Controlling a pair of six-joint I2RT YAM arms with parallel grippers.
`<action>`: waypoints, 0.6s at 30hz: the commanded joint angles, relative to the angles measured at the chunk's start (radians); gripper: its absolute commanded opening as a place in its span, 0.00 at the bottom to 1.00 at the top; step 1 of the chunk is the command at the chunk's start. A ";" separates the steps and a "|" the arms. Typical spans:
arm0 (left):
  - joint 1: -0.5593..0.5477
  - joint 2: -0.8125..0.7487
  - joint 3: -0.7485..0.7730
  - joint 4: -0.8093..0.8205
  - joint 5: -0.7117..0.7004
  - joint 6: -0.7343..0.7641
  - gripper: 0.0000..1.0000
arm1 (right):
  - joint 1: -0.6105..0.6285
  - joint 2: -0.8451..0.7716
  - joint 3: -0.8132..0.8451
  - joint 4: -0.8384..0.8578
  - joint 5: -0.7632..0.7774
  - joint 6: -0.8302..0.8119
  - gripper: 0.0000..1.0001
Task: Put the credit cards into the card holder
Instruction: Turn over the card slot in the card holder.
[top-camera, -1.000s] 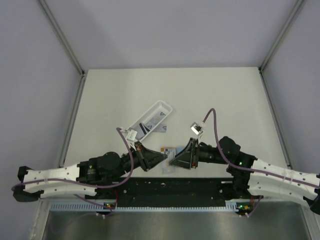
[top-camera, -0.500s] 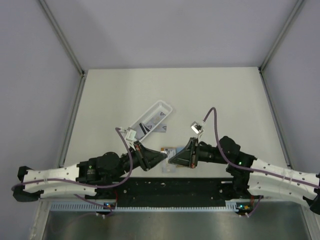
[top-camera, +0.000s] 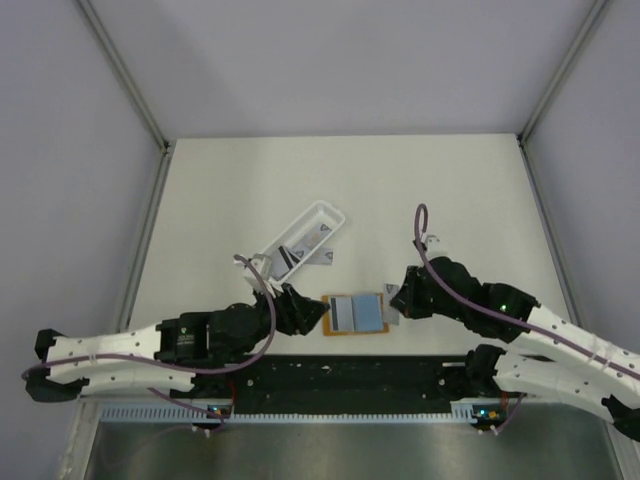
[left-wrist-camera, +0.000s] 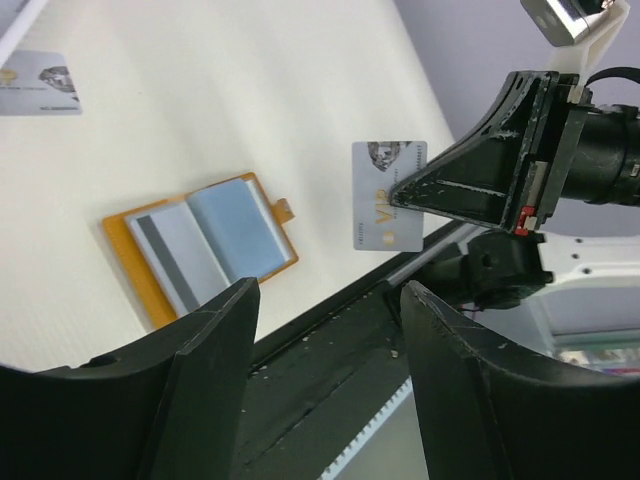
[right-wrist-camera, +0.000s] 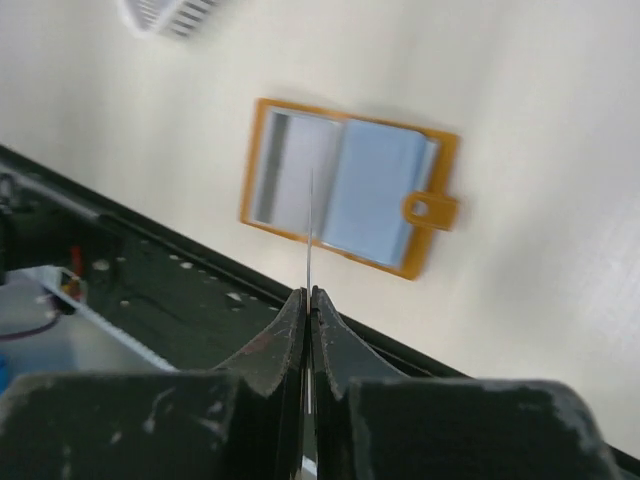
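The card holder (top-camera: 356, 314) lies open and flat on the table, orange-rimmed with a pale blue inside (left-wrist-camera: 205, 243). One striped card sits in its left half. My right gripper (right-wrist-camera: 310, 292) is shut on a credit card (left-wrist-camera: 388, 208), held upright in the air to the right of the holder. That card shows edge-on (right-wrist-camera: 311, 225) in the right wrist view. My left gripper (left-wrist-camera: 330, 310) stands open with nothing between its fingers, at the holder's left end (top-camera: 317, 312). Another credit card (left-wrist-camera: 38, 83) lies on the table further back.
A long white tray (top-camera: 300, 235) with cards in it lies slanted behind the holder. A loose card (top-camera: 322, 257) rests beside it. The black base rail (top-camera: 340, 375) runs along the near edge, just below the holder. Grey walls enclose the table.
My left gripper has opened and drawn back to the left. The right gripper has closed on the card and pulled away to the right, uncovering the open holder.
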 joint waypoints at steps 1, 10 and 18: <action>0.001 0.052 0.034 -0.015 -0.042 0.039 0.65 | -0.057 0.021 0.046 -0.234 0.024 -0.079 0.00; 0.009 0.039 -0.045 0.243 0.111 0.123 0.65 | -0.140 -0.081 -0.038 0.084 -0.431 -0.154 0.00; 0.009 0.015 -0.101 0.407 0.245 0.155 0.67 | -0.160 -0.191 -0.221 0.620 -0.706 0.044 0.00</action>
